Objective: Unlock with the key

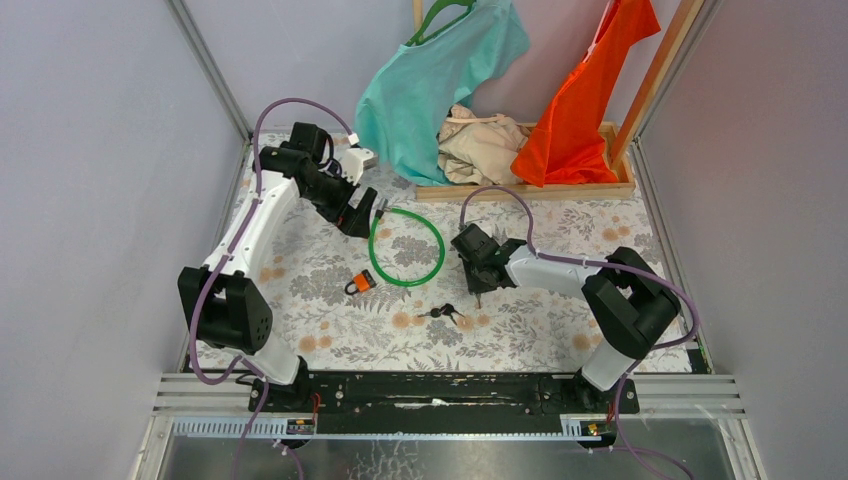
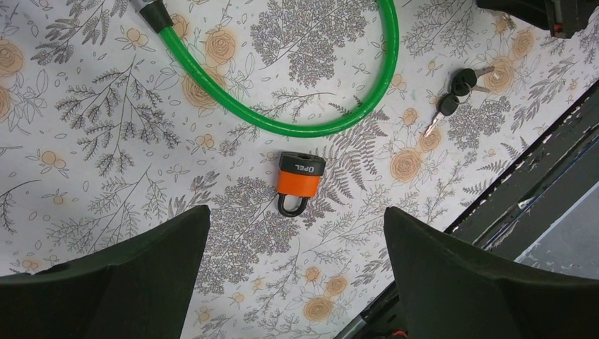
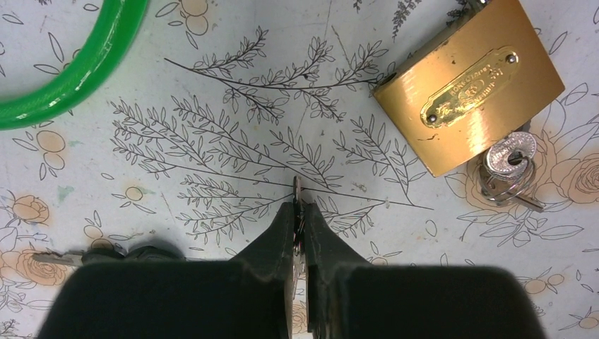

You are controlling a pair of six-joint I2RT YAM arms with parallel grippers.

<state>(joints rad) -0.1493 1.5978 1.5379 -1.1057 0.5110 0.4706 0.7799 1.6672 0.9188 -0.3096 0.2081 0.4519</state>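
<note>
1. Pincer on the right arm (image 3: pixel 297 208) has its fingers pressed together on a thin metal blade (image 3: pixel 297 187) that pokes past the tips, edge-on. I judge it to be a key, though its head is hidden.
2. The brass padlock (image 3: pixel 470 99) lies flat on the worktop (image 1: pixel 560 330). In the right wrist view it is ahead of those tips and off to their right, near but apart. From above, the arm hides it.
3. The padlock body lies tilted. Its keyway end, where a silver key bunch (image 3: pixel 510 159) seems to sit, faces away to the lower right, so the blade does not point at it. Reaching it would probably take a swing round to that end.
4. The black-headed keys (image 1: pixel 445 313) lie just beside this pincer, towards the middle of the near edge.
5. The left pincer (image 2: pixel 297 219), fingers wide apart and empty, hangs over the orange padlock (image 2: pixel 300 180), left of the worktop's middle. The green cable (image 2: pixel 318 127) loops beyond it towards the far edge.
6. The right arm is nearer the brass lock and the left nearer the orange one. Which lock the blade fits, I cannot tell.
</note>
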